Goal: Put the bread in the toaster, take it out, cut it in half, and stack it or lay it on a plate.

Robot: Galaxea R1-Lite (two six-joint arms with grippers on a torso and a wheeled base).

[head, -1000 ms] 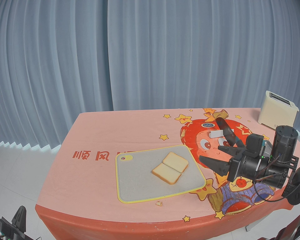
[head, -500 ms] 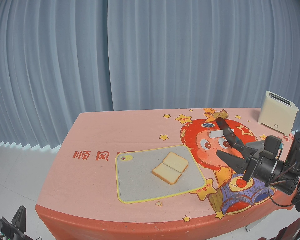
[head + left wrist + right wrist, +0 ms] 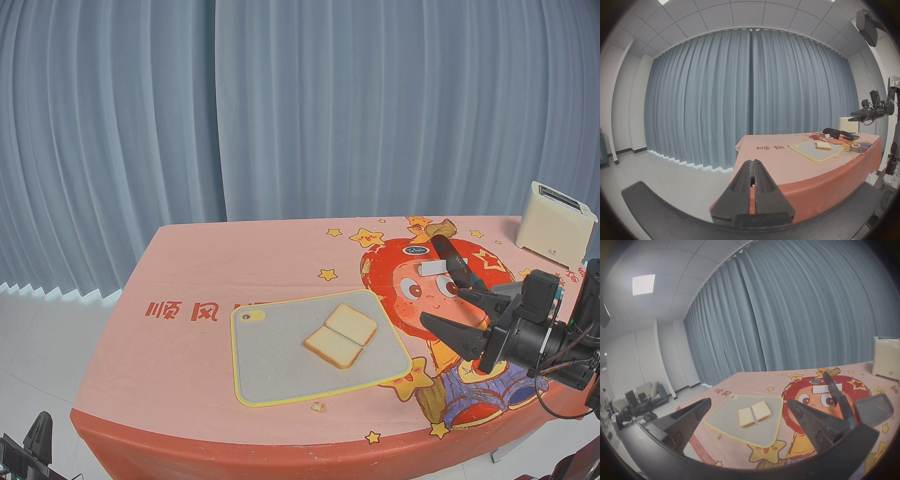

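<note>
Jaws spread wide on right gripper (image 3: 441,304), nothing between them; hovering above table (image 3: 206,275) just right of cutting board (image 3: 250,375), pointed toward it. Left gripper (image 3: 752,162) pinched together on nothing, parked low off table's left front corner, well apart from everything. Bread (image 3: 340,335) flat on middle of board, in two halves side by side, touching along cut. Knife (image 3: 453,262) lying on table behind right gripper, unheld. Grey tray (image 3: 873,408) just beside knife, probably standing in for plate, bread not yet on it. Toaster (image 3: 555,226) at far right corner, no bread showing in slot. Crumb (image 3: 319,407) near board's front edge. Judging by layout: toasting and cutting done, only plating left. Probably next: pick up one half, move to tray, then second.
</note>
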